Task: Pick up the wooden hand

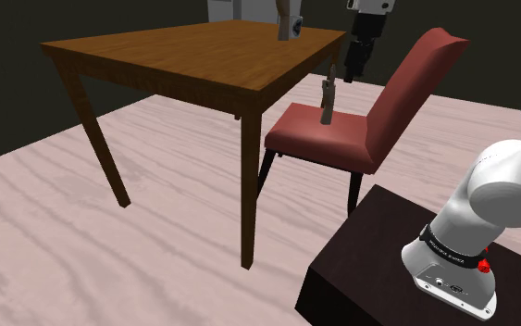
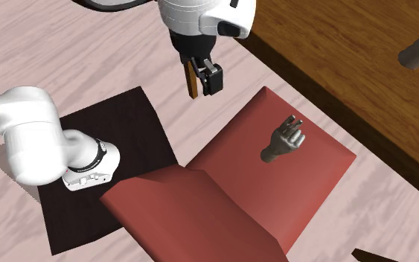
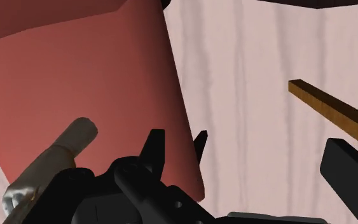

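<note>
Gripper (image 2: 203, 91) hangs spread and empty above the edge of the chair (image 2: 315, 182); the hand (image 2: 282, 141) stands upright below, off to one side.

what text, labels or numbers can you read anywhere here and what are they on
No text can be read.
The black band on the arm near its stand: small white lettering, too small to read.
There is no text on the model hand, the chair or the table.
</note>
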Robot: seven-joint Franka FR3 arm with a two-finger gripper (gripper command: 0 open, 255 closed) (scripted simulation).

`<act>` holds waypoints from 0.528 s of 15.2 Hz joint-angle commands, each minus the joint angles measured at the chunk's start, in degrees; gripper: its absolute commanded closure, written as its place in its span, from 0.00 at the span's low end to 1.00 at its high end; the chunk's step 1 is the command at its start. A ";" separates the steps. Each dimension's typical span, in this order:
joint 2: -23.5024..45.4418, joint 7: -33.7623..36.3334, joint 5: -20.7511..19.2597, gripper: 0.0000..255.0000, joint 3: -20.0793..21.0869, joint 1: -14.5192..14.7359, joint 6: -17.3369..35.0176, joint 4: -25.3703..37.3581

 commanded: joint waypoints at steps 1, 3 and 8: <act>3.98 -2.80 0.15 0.00 -2.08 -0.37 0.69 3.08; 8.05 -5.37 0.72 0.00 -3.87 -0.67 1.32 6.20; 18.95 -11.96 3.43 0.00 -7.96 -1.62 1.79 15.44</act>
